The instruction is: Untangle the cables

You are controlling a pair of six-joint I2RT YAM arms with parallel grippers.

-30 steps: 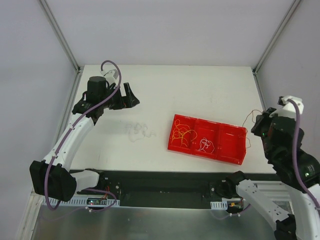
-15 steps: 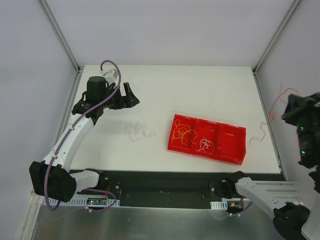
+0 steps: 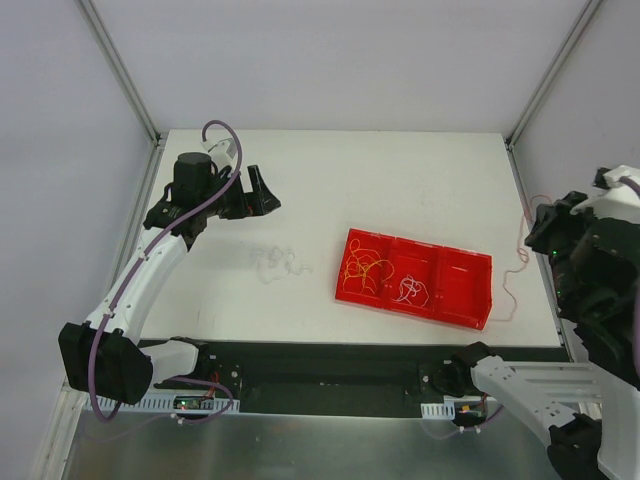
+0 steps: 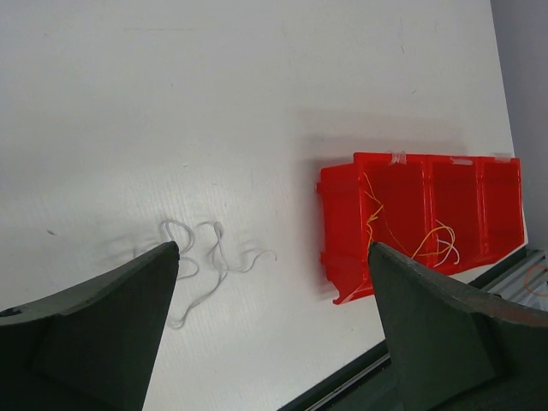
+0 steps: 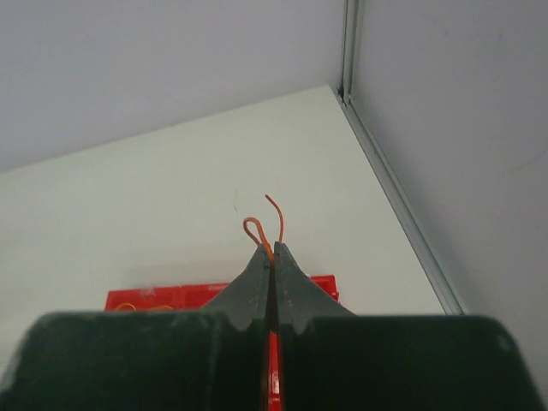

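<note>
Cable strand [image 5: 253,221], reddish-brown, pinched tight between right fingers [image 5: 244,295], has swung back from far right and hangs just beside red bin [image 3: 465,288], apparently pulled free; white squiggle [image 3: 274,262] lies left of centre on table [image 3: 400,180], left fingers [image 4: 103,325] spread wide, empty.

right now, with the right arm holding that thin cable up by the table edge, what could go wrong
1. Slip: the right end effector is shut on the reddish-brown cable with only a short loop past its tips, so a strand this thin may slide out.
2. Loss: the cable dangles along the right edge of the table, so a drop could send it off the side.
3. Snag: its lower end hangs close to the red bin and might catch there.
</note>
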